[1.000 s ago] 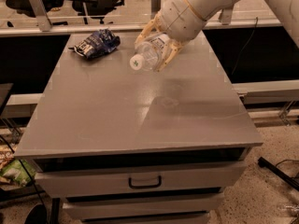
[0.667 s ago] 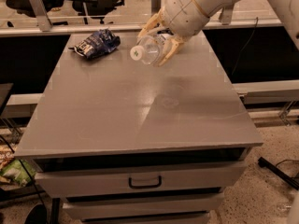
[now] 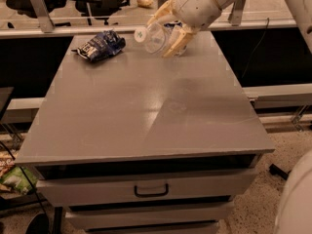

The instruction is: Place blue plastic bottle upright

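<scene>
The blue plastic bottle [image 3: 155, 36] is a small clear bottle with a white cap. It lies roughly on its side in the air above the far part of the grey table [image 3: 146, 106], cap pointing left. My gripper [image 3: 168, 28] comes in from the upper right and is shut on the bottle's body, with one cream finger above it and one below. The white arm fills the top right corner.
A blue and white foil snack bag [image 3: 100, 46] lies at the table's far left corner. The table has drawers with a dark handle [image 3: 151, 191] in front. A rail and office chairs stand behind the table. A white robot part shows at the bottom right.
The gripper has lifted the bottle a little up and away toward the table's far edge. The bottle stays on its side in the grip.
</scene>
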Controlling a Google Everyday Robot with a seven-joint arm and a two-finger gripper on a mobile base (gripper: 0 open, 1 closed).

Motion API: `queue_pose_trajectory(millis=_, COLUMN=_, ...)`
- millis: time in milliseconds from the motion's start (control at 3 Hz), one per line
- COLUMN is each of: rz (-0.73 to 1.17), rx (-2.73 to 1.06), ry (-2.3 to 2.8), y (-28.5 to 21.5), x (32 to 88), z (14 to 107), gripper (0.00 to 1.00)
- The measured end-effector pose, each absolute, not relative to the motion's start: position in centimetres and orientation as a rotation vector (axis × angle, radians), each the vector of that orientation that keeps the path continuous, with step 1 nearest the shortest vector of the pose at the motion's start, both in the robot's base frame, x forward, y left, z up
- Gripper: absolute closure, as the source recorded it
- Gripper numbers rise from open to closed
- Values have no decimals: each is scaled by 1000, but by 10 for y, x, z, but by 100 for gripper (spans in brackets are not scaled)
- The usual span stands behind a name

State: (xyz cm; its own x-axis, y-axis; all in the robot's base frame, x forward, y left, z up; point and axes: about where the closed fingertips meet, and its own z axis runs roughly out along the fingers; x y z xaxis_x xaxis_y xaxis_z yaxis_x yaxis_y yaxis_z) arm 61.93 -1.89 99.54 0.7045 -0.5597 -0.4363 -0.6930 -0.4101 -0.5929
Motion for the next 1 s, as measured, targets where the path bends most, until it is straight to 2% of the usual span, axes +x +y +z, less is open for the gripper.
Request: queue_pose_trajectory(millis=1000, rz=334, rx=-1724, ry=985, y=-8, x=630, z=1036, gripper=100)
